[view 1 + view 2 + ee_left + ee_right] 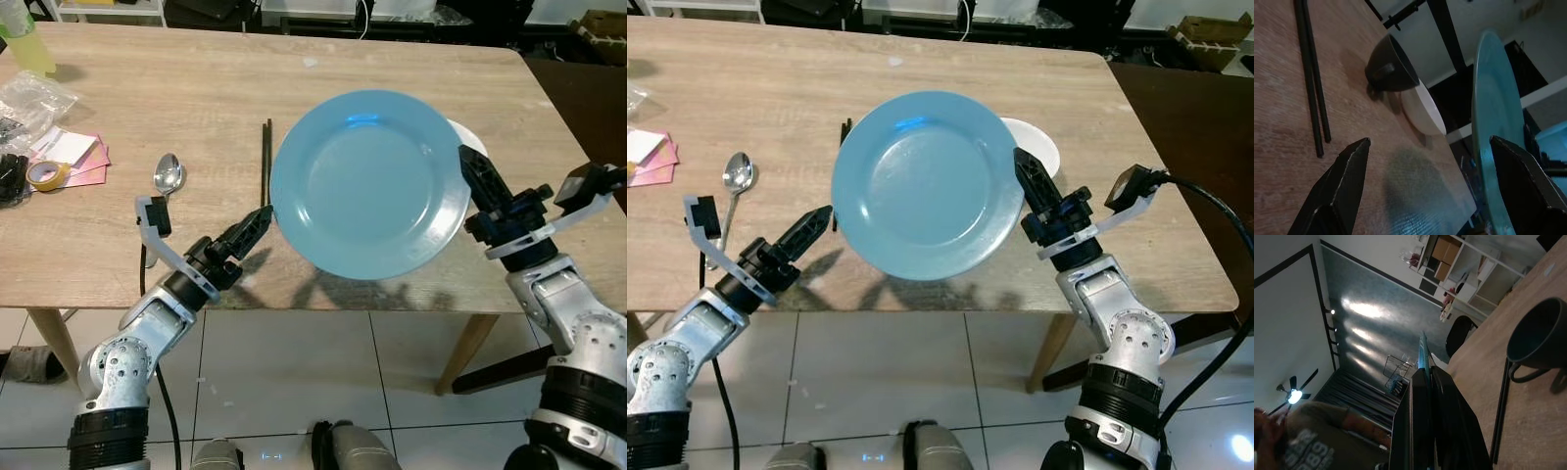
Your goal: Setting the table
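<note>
A round blue plate [370, 183] hangs tilted above the wooden table [176, 88] near its front edge. My right gripper [470, 168] is shut on the plate's right rim, and the right wrist view shows the fingers [1420, 396] clamped on the thin blue edge. My left gripper [261, 233] stands open just left of the plate's lower rim, apart from it, with the plate [1493, 122] edge-on beside one finger. Two black chopsticks [266, 147] lie left of the plate, and a metal spoon [168, 175] lies further left. A dark cup [1388, 66] and a white bowl [1425, 110] sit beyond the plate.
A tape roll [47, 174], pink papers [76, 157], a plastic bag [34, 96] and a yellow-green bottle [27, 44] crowd the table's left end. A person in a grey shirt [1312, 431] stands off to one side. Tiled floor lies below the table's front edge.
</note>
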`<state>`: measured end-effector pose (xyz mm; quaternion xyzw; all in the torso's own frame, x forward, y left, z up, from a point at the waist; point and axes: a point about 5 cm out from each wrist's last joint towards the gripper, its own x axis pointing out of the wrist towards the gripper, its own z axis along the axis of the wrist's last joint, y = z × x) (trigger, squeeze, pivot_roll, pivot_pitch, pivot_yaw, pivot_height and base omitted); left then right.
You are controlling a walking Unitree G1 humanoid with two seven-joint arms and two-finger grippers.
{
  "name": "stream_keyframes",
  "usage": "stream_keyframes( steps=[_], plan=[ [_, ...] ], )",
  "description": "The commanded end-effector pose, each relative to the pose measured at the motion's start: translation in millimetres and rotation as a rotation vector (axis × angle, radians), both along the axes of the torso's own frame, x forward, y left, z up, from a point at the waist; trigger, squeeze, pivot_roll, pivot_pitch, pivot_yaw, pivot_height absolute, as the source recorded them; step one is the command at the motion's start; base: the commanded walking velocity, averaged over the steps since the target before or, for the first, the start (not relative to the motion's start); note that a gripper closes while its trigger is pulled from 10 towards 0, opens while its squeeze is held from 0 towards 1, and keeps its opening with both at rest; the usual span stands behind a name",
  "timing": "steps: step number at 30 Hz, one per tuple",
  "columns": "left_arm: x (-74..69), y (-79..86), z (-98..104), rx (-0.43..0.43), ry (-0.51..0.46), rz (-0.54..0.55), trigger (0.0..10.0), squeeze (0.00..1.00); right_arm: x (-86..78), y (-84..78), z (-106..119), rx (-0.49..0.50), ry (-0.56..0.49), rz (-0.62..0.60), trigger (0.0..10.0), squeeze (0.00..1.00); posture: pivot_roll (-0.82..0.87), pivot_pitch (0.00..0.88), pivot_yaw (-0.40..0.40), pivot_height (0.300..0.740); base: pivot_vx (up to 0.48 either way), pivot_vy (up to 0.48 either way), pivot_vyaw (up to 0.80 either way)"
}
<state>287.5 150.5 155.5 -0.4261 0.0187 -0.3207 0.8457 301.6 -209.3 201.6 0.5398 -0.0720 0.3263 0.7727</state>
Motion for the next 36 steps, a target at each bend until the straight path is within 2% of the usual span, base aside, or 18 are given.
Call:
stream_keyframes(
  steps=[1, 2, 3, 4, 8, 11, 14, 23, 24, 25, 26, 36],
  plan=[
    [0.2, -0.3, -2, -0.020, 0.020, -0.002, 10.0, 0.43, -3.8, -0.9, 0, 0.015, -0.019, 0.003, 0.0, 0.00, 0.10, 0.091, -0.029, 0.740, 0.000, 0.000, 0.00],
    [0.9, 0.1, -1, -0.035, 0.019, -0.001, 10.0, 0.26, -3.8, -0.4, -1, 0.015, -0.013, 0.006, 0.0, 0.00, 0.10, 0.091, -0.029, 0.740, 0.000, 0.000, 0.00],
    [0.9, 0.1, -1, -0.035, 0.019, -0.001, 10.0, 0.26, -3.8, -0.4, -1, 0.015, -0.013, 0.006, 0.0, 0.00, 0.10, 0.091, -0.029, 0.740, 0.000, 0.000, 0.00],
    [1.1, 0.2, 0, -0.048, 0.018, -0.003, 10.0, 0.00, -3.7, -0.2, -2, 0.016, -0.009, 0.008, 0.0, 0.00, 0.10, 0.092, -0.028, 0.740, 0.000, 0.000, 0.00],
    [-3.5, -5.8, 6, -0.055, -0.001, -0.061, 10.0, 0.00, -3.3, 1.7, -4, 0.021, 0.000, 0.018, 0.0, 0.00, 0.10, 0.091, -0.027, 0.740, 0.000, 0.000, 0.00],
    [-10.7, -17.3, 3, 0.031, -0.017, -0.148, 10.0, 0.00, -2.4, 6.6, -7, 0.029, 0.011, 0.030, 0.0, 0.00, 0.11, 0.089, -0.025, 0.740, 0.000, 0.000, 0.00],
    [-14.7, -24.1, 0, 0.069, -0.017, -0.191, 10.0, 0.00, -2.4, 12.3, -9, 0.034, 0.017, 0.042, 0.0, 0.00, 0.11, 0.087, -0.024, 0.740, 0.000, 0.000, 0.00],
    [-15.5, -27.5, -4, 0.090, -0.006, -0.200, 10.0, 0.00, -2.9, 22.9, -11, 0.025, 0.025, 0.072, 0.0, 0.00, 0.11, 0.089, -0.022, 0.740, 0.000, 0.000, 0.00],
    [-14.7, -26.6, -4, 0.089, -0.006, -0.193, 9.2, 0.00, -3.0, 23.3, -11, 0.024, 0.026, 0.073, 0.0, 0.00, 0.11, 0.089, -0.022, 0.740, 0.000, 0.000, 0.00],
    [-14.2, -25.8, -3, 0.088, -0.006, -0.187, 7.3, 0.00, -3.1, 23.4, -11, 0.022, 0.027, 0.074, 0.0, 0.00, 0.11, 0.088, -0.023, 0.740, 0.000, 0.000, 0.00],
    [-13.4, -24.6, -3, 0.084, -0.007, -0.178, 0.0, 0.00, -3.2, 23.6, -12, 0.019, 0.029, 0.075, 0.0, 0.00, 0.11, 0.088, -0.023, 0.740, 0.000, 0.000, 0.00],
    [-10.7, -20.8, -2, 0.090, -0.021, -0.143, 0.0, 0.00, -4.0, 25.6, -12, 0.011, 0.032, 0.074, 0.0, 0.00, 0.11, 0.087, -0.022, 0.740, 0.000, 0.000, 0.00]
  ],
)
